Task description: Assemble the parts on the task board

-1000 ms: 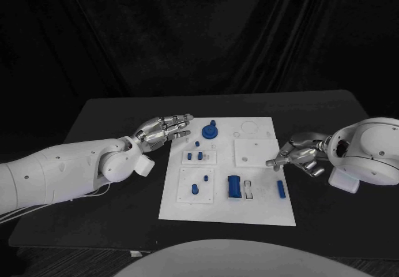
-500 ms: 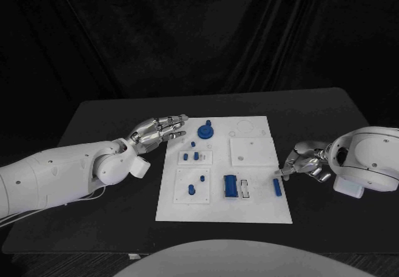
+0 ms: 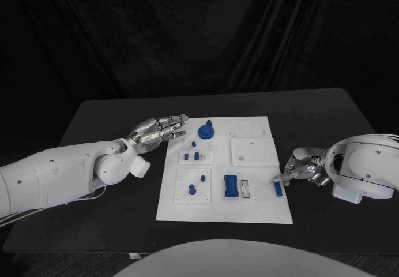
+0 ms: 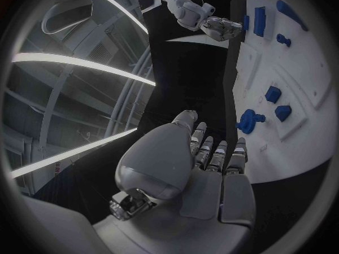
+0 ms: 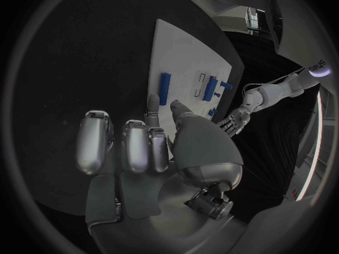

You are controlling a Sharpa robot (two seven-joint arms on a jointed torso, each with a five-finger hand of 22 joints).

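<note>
Head view: your right hand [image 3: 303,172] sits at the board's [image 3: 258,210] right edge, fingers nearly closed, grasping nothing, tips near the blue bar [image 3: 277,188] lying there. Pinch it squarely at mid-length. Left hand [image 3: 158,130] hovers released beside the board

Two white arms with smooth rounded shells, small dark screw dots along the left arm [image 3: 58,173]. Thin white cables hang under the left arm near its elbow. Right arm [image 3: 366,167] ends in a bulbous white wrist housing. Left hand [image 3: 158,130] and right hand [image 3: 303,169] are silver metal, many segmented fingers [image 5: 95,141] with a glossy finish and rounded palm covers.
</note>
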